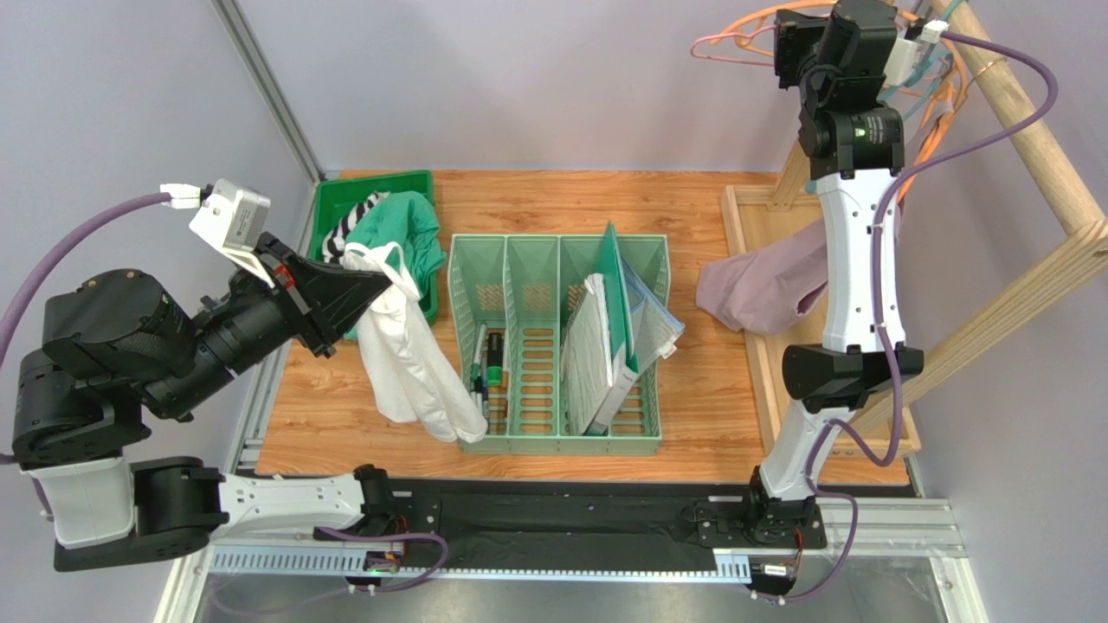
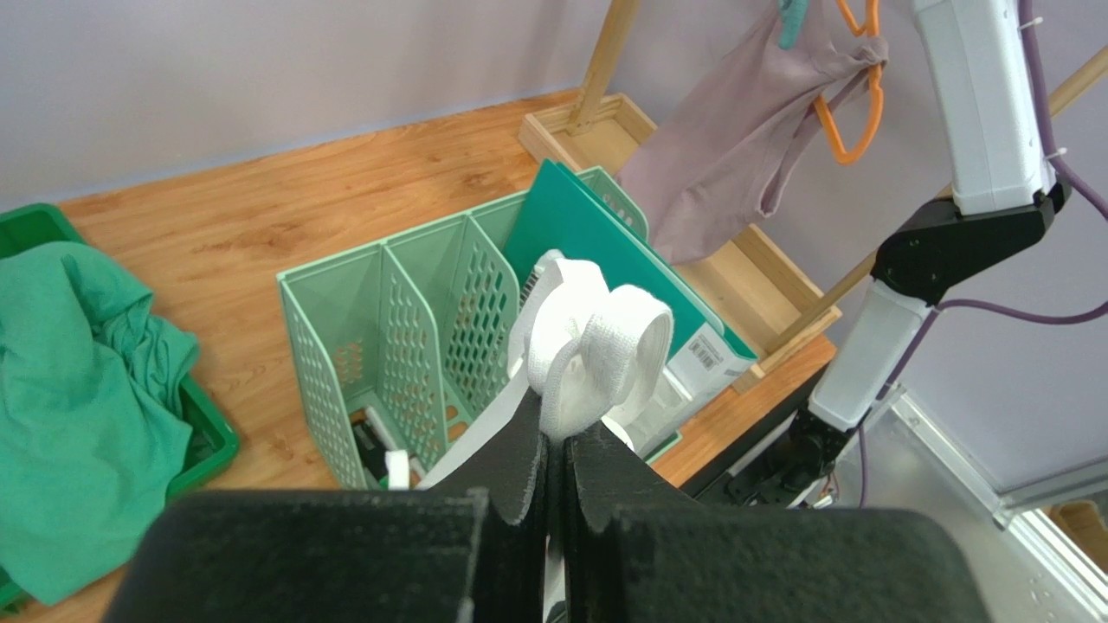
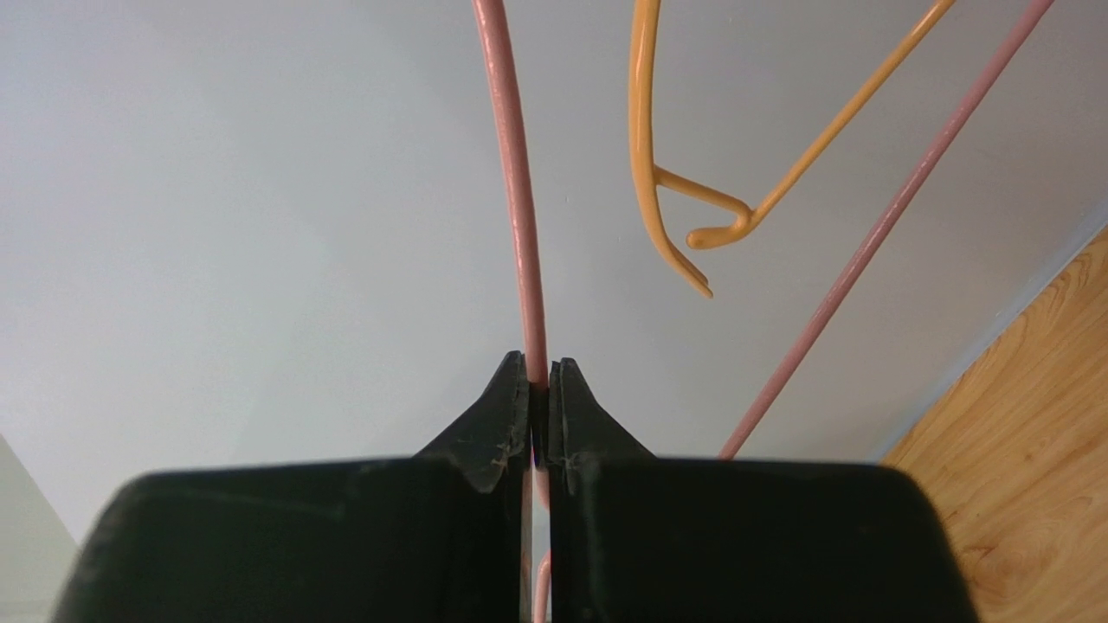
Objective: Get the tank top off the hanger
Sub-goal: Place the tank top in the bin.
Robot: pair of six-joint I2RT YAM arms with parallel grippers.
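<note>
Wooden table under grey walls. Left hand is closed tight on the straps of a white tank top, which hangs just left of a green rack. Right hand, high up to the right of the rack, is clamped on a pink hanger.

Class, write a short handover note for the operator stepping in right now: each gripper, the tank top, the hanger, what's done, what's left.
Left gripper: shut on the straps of the white tank top, which dangles left of the green organizer.
Right gripper: shut on the pink hanger, held high by the wooden rack; the hanger looks bare.
Done: the tank top is off the hanger.
Left: probably set the top down, perhaps in the green bin, and release the hanger.
</note>
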